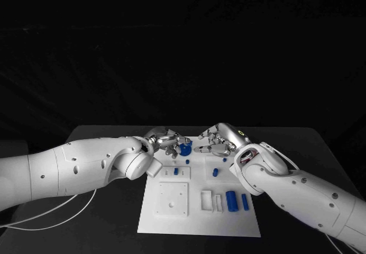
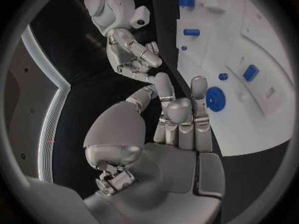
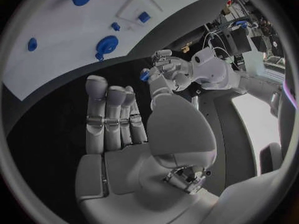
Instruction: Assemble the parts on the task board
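Starting on the left, your left hand [image 1: 169,143] sits at the far end of the flat white rectangular task board [image 1: 197,222], fingers closed around a small blue cylindrical part [image 1: 185,148] that shows just beside the fingertips. In the right wrist view that same hand [image 3: 163,70] has a blue piece [image 3: 144,75] pinched at its fingertips. How much of the piece is covered by the fingers is hard to make out.

Further right, your right hand [image 1: 221,140] hovers close beside the left one, near the board's far edge. Its own wrist view shows the fingers [image 3: 112,114] straight, side by side and holding nothing.

On the board, loose blue pegs [image 1: 236,201] lie near the right side, well apart from both hands.
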Robot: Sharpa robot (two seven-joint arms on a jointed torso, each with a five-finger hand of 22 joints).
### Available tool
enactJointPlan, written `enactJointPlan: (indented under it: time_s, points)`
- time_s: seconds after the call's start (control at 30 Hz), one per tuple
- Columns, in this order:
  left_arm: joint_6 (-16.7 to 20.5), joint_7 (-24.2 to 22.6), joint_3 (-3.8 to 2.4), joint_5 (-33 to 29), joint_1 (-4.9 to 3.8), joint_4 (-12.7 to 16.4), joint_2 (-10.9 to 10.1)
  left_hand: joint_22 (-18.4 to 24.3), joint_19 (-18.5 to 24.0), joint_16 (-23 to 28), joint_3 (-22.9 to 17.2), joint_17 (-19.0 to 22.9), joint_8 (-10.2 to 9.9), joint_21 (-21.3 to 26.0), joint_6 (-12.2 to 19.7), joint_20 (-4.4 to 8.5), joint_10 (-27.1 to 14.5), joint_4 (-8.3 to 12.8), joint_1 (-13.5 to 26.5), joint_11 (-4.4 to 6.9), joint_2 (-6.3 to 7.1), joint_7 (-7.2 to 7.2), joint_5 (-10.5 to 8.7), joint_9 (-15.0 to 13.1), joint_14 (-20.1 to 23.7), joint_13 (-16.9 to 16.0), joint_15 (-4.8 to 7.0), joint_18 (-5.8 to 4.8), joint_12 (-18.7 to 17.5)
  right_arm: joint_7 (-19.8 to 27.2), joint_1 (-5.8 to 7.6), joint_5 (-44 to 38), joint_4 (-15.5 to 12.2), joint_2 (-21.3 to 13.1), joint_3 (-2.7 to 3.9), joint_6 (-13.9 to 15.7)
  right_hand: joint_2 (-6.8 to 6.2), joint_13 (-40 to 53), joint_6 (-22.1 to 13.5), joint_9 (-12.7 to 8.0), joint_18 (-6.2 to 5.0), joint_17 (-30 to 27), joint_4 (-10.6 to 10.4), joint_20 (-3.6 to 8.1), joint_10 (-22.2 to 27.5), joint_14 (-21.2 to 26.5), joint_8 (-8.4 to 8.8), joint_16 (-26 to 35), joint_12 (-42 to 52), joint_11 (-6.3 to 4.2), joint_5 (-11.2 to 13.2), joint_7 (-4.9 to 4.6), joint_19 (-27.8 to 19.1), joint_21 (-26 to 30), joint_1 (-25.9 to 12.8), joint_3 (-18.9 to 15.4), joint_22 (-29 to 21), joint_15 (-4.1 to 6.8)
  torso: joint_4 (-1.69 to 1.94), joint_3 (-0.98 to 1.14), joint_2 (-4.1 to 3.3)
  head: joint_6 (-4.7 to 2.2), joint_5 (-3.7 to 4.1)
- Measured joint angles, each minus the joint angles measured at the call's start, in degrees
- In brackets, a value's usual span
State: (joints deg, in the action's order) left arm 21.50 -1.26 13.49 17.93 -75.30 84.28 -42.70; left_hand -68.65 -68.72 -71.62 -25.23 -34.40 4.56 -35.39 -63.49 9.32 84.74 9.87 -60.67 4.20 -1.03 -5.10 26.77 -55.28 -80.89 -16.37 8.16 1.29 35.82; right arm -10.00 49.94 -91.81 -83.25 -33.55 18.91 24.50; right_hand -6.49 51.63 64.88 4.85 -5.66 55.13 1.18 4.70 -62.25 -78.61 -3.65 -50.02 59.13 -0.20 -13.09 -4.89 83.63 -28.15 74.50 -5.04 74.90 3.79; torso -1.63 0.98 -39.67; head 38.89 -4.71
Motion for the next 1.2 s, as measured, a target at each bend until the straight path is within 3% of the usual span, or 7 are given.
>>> enactJointPlan:
  time_s: [0.23, 0.57, 1.2]
  points:
    - [0.11, 0.02, 0.00, -0.11, 0.05, 0.35, 0.01, 0.00, 0.00, 0.00, 0.07, 0.00, 0.38, 0.00, 0.00, 0.00, 0.00, -0.07, 0.00, 0.00, 0.00, 0.00, 0.24, 0.05, -0.10, 0.00, -0.08, 0.00, 0.00, -0.80, 0.00, -0.33, 0.68, 0.55, -0.03, 0.55, 0.00, 0.00, 0.00, 0.00, 0.00, 0.01, 0.00, 0.00, 0.00, 0.00, 0.00, 0.00, 0.00, 0.00, 0.00, 0.00, 0.00, 0.00, 0.00, 0.00, 0.00, 0.00, -0.05, 0.02, 0.00, 0.11, 0.19]
    - [0.13, 0.02, 0.00, -0.22, 0.16, 0.38, 0.41, 0.00, -0.20, 0.00, -0.01, 0.01, 0.61, 0.00, 0.00, 0.20, 0.00, 0.03, 0.00, 0.00, 0.00, 0.00, 0.24, 0.08, -0.19, 0.09, -0.16, 0.00, 0.00, -1.19, -0.01, -0.64, 1.03, 1.29, -0.96, 0.45, 0.00, -0.06, 0.00, -0.01, 0.00, 0.01, -0.24, 0.00, 0.00, 0.00, 0.00, 0.00, 0.00, 0.00, 0.00, 0.01, 0.00, 0.00, 0.00, 0.24, 0.00, 0.00, -0.04, 0.03, 0.01, 0.10, 0.25]
    - [-0.33, 0.54, -0.01, -0.29, 0.21, 0.48, 0.80, 0.00, -0.20, 0.00, 0.00, 0.02, 0.62, -0.01, 0.02, 0.20, 0.00, 0.05, 0.00, 0.00, 0.00, 0.01, 0.24, 0.21, -0.22, 0.15, 0.05, 0.00, 0.00, -1.64, 0.03, -1.10, 1.91, 1.53, -1.21, 0.49, 0.00, 0.07, 0.01, -0.02, 0.00, 0.20, 0.57, 0.00, 0.00, 0.00, 0.00, 0.00, 0.00, 0.00, 1.34, 0.01, 0.00, -0.24, 0.00, 1.99, 0.00, 0.00, -0.03, 0.02, 0.02, 0.16, 0.18]
